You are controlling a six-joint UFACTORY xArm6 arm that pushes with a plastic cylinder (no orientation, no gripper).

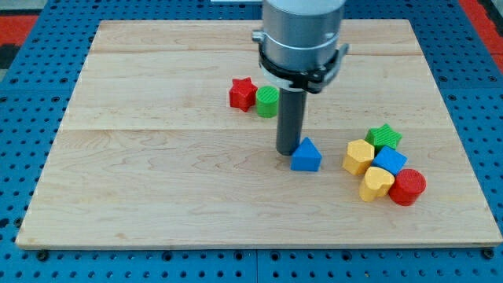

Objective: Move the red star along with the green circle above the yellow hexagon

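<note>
No claw, only rod; tip point(288, 152) touches blue triangle point(306, 156), left side. Red star point(243, 93) with green circle point(267, 101) unmoved; next, push them right, beyond yellow hexagon point(358, 156).

Arm upright, dark rod vertical, my tip point(288, 151) on board

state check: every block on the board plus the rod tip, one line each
red star: flat on board, touching green circle
green circle: right of red star
blue triangle: alone, mid-board
my tip: at blue triangle's left edge, apparently touching
yellow hexagon: in right cluster, left side
green star: cluster top
blue cube: cluster middle
yellow heart: cluster bottom
red cylinder: cluster bottom right
</note>
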